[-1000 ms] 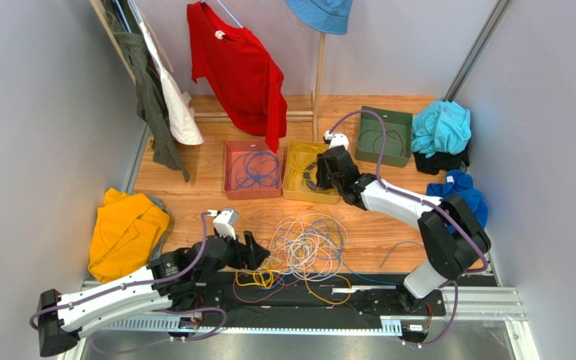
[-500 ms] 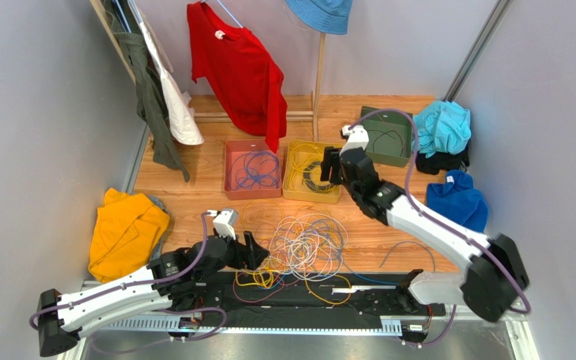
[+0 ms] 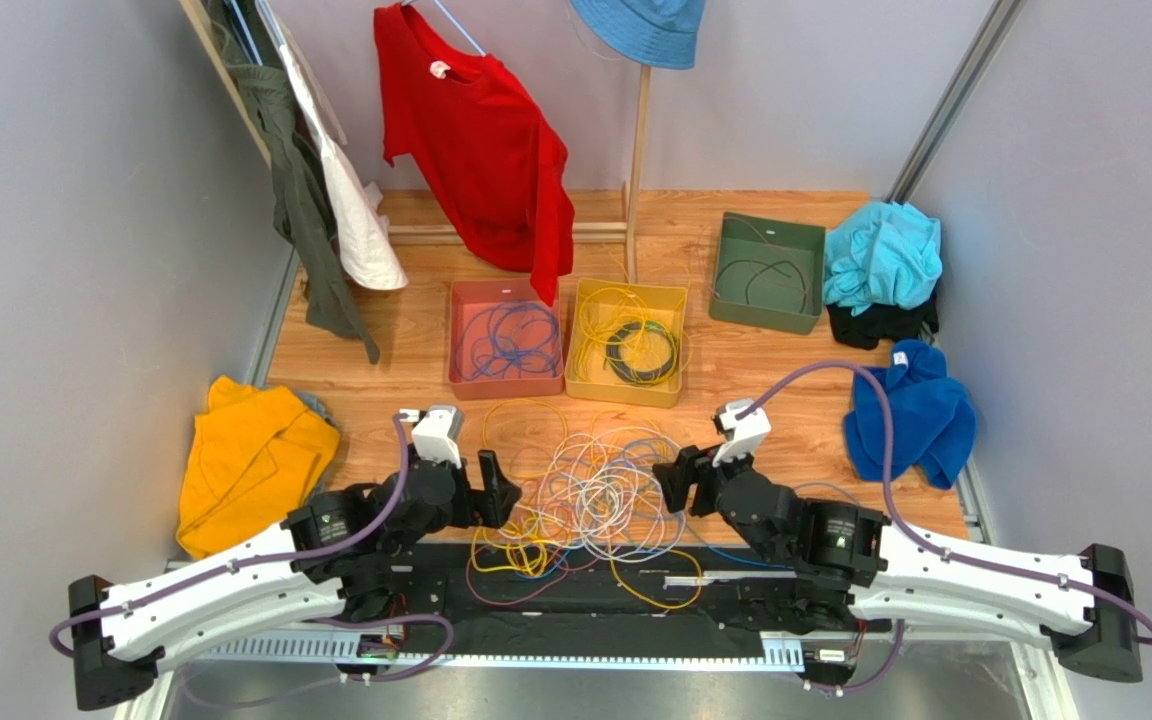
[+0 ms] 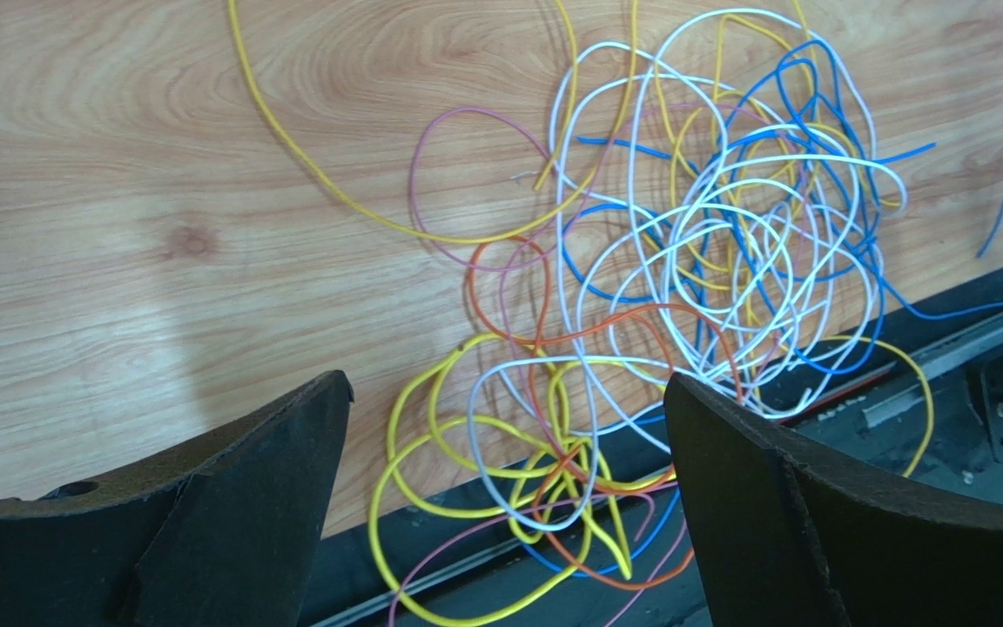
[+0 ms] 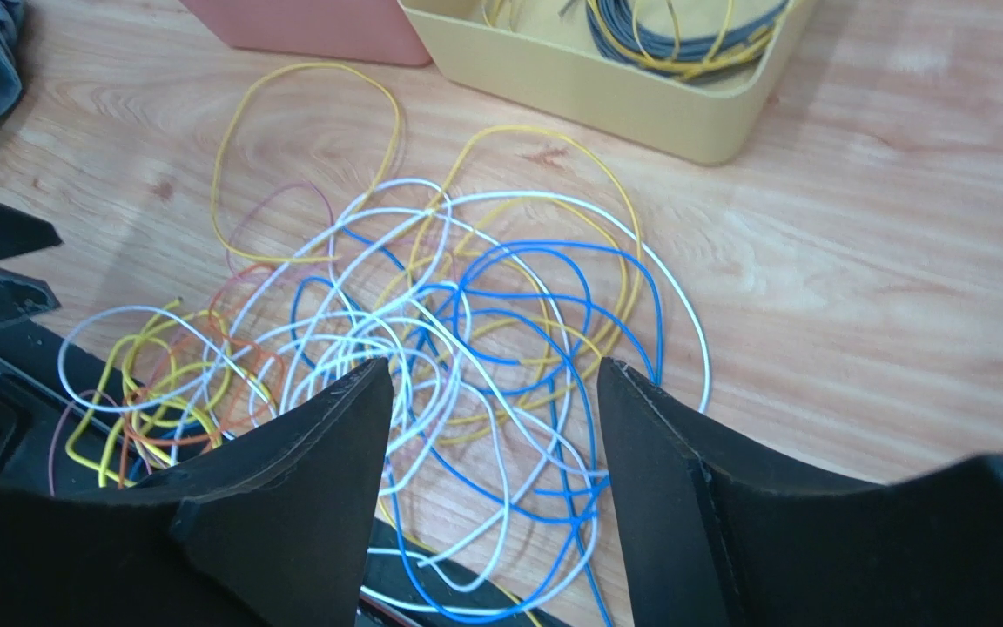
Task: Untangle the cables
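Observation:
The cables lie in one loose tangle of yellow, white, blue, orange and purple loops on the wooden table, spilling over the black rail at the near edge. My left gripper sits at the tangle's left side. In the left wrist view it is wide open above yellow and white loops of the cables, holding nothing. My right gripper is at the tangle's right side. In the right wrist view it is open over blue and white strands of the cables, with nothing gripped.
Behind the tangle stand a pink tray with blue wire, a yellow tray with yellow and dark coils, and a green tray. An orange cloth lies left, blue cloths right. A red shirt hangs at the back.
The right arm swung back from the yellow tray down to the right side of the tangle, and its jaws opened. The left gripper stayed in place and opened slightly wider.

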Robot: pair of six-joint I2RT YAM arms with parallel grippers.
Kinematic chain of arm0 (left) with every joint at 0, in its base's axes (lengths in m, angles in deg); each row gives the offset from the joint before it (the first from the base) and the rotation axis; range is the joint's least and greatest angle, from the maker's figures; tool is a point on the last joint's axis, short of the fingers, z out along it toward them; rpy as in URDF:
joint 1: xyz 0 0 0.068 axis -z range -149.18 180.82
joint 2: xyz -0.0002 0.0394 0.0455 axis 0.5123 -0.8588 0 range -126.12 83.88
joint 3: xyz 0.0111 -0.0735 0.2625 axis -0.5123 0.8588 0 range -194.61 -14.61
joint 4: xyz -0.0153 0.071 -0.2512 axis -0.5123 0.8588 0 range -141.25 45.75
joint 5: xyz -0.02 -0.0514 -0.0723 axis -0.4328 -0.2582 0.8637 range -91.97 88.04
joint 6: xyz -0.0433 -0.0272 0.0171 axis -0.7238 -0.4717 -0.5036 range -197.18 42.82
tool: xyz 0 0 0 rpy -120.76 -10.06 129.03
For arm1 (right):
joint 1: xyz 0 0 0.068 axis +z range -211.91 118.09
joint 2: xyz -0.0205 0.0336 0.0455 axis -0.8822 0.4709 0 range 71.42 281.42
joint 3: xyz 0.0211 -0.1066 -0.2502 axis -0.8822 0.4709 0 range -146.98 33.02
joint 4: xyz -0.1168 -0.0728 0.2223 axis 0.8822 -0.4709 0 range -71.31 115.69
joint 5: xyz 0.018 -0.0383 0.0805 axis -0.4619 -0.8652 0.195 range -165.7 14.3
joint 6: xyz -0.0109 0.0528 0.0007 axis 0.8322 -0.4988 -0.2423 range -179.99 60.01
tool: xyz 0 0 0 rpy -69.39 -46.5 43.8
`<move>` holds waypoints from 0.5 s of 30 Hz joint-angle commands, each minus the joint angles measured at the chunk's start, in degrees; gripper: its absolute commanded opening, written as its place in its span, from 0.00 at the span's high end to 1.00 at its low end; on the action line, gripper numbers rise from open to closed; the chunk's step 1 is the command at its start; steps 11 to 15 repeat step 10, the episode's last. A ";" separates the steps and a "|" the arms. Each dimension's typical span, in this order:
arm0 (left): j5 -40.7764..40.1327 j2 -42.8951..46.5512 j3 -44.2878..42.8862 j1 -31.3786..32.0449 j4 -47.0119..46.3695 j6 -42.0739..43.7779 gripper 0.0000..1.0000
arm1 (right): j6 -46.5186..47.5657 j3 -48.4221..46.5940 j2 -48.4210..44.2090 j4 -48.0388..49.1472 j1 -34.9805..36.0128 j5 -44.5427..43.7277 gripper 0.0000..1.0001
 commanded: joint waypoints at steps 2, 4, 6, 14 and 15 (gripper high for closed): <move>-2.69 0.55 -4.29 0.15 5.21 -0.50 0.01 | -4.39 1.50 -6.24 -4.46 2.15 -5.68 0.38; -2.86 0.99 -5.08 0.15 5.74 -0.41 0.01 | -3.68 1.59 -8.09 -5.17 2.23 -6.12 0.38; -3.21 1.26 -5.52 0.15 6.09 -0.32 0.01 | -3.15 1.68 -9.58 -6.13 2.15 -6.65 0.38; -4.36 -0.23 -7.02 0.15 6.97 -0.50 0.01 | -2.89 1.94 -11.60 -6.93 2.23 -6.56 0.38; -4.36 -0.23 -7.02 0.15 6.97 -0.50 0.01 | -2.89 1.94 -11.60 -6.93 2.23 -6.56 0.38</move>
